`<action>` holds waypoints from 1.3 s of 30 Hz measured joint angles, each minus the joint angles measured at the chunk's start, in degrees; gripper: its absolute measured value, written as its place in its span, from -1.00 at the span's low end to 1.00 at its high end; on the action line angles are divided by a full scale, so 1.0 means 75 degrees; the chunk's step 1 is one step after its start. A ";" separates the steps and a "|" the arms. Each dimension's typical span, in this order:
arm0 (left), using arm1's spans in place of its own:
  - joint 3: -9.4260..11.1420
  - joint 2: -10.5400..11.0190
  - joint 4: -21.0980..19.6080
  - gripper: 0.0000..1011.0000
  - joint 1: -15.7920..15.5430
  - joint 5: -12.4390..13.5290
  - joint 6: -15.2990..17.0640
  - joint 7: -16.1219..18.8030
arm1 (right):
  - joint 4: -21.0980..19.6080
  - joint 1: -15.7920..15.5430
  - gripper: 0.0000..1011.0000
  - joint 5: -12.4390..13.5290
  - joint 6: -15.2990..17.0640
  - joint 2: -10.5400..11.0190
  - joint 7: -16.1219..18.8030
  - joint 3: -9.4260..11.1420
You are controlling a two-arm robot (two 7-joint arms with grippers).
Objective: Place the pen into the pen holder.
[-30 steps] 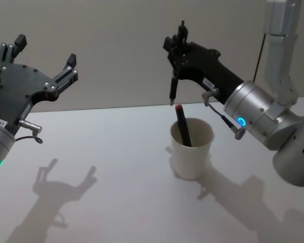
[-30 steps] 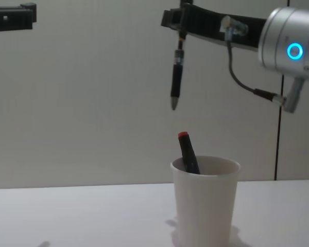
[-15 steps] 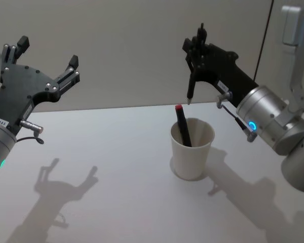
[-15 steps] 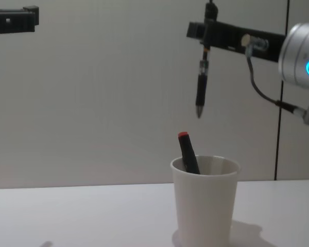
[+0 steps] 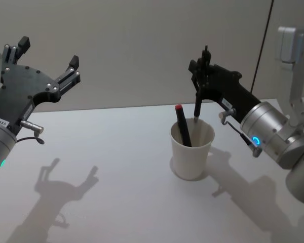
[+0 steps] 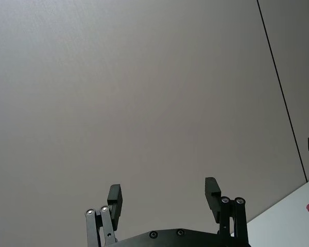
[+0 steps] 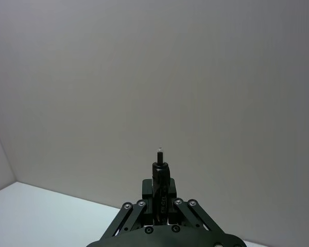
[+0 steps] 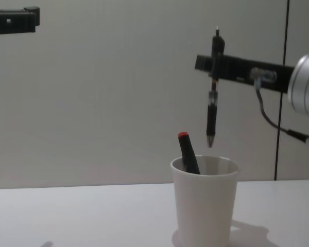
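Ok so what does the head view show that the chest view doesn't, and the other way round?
Head view alone: the open mouth of the pen holder from above, the shadows on the table, and the left gripper raised at the left with its fingers spread. Chest view alone: side on, the held pen hangs upright with its tip a little above the cup's rim, over the opening. Both: the right gripper shut on the pen, and a red-capped pen leaning inside the cup.
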 joint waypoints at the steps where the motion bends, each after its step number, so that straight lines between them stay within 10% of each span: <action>1: 0.0000 0.0000 0.0000 0.98 -0.0001 -0.0001 0.0000 -0.0001 | 0.0009 -0.0027 -0.74 0.0022 0.0036 0.0013 -0.0011 -0.0001; 14: -0.0001 0.0000 0.0000 0.98 -0.0002 -0.0006 0.0012 -0.0010 | 0.0061 -0.0192 -0.66 0.0142 0.0198 0.0085 -0.0059 -0.0008; 39: -0.0001 0.0001 0.0000 0.98 -0.0002 -0.0004 0.0011 -0.0012 | 0.0050 -0.0262 0.84 0.0211 0.0251 0.0127 -0.0078 0.0015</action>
